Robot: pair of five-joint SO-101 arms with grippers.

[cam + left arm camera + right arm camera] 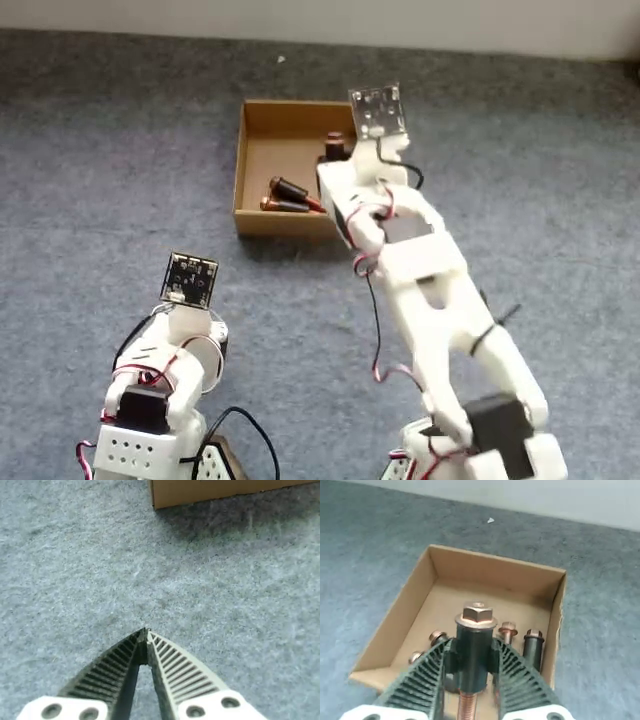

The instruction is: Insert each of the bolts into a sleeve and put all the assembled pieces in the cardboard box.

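One copper bolt point(477, 615) (hex-headed) in black sleeve point(471, 660)

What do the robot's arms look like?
The left arm and right arm are white plastic with black motors and red, black and white cables. A square circuit board sits on each wrist. The left tool and right tool are dark, ribbed and pointed.

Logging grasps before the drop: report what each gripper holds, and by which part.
Right gripper clamps an assembled piece by its dark sleeve, bolt head up. Left gripper is shut on nothing.
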